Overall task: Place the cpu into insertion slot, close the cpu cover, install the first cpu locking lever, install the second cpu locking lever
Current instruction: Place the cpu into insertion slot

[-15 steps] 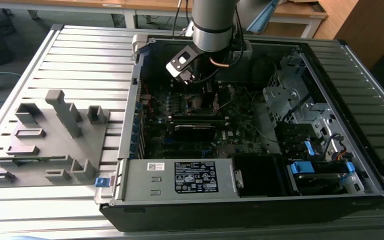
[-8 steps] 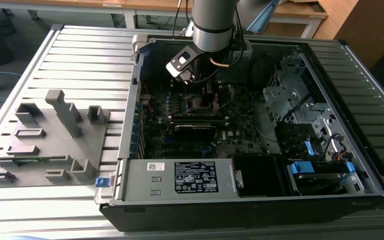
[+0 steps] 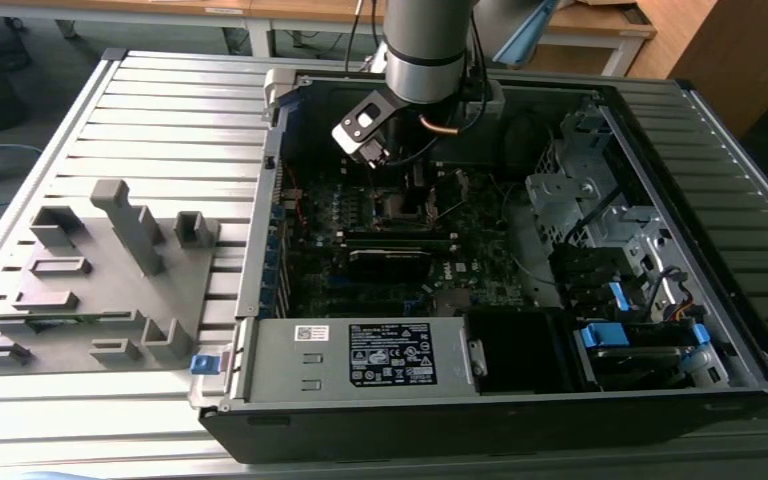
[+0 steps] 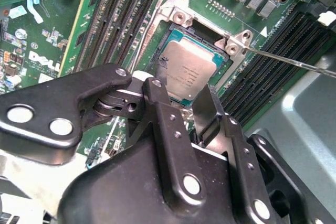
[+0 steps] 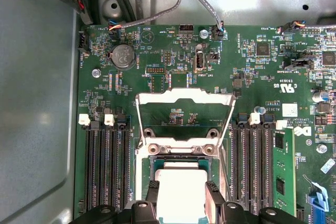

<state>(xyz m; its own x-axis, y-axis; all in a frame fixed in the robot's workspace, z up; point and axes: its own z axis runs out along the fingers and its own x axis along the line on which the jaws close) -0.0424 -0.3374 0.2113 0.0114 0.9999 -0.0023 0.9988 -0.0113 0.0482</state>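
Pincer (image 5: 182, 188): held directly over the chip (image 4: 191, 66); whether the chip is gripped or released cannot be told. Chip: seen within the socket (image 4: 169, 39) of the green board (image 5: 157, 51). Cover (image 5: 184, 96): swung up, left open at the socket's edge.
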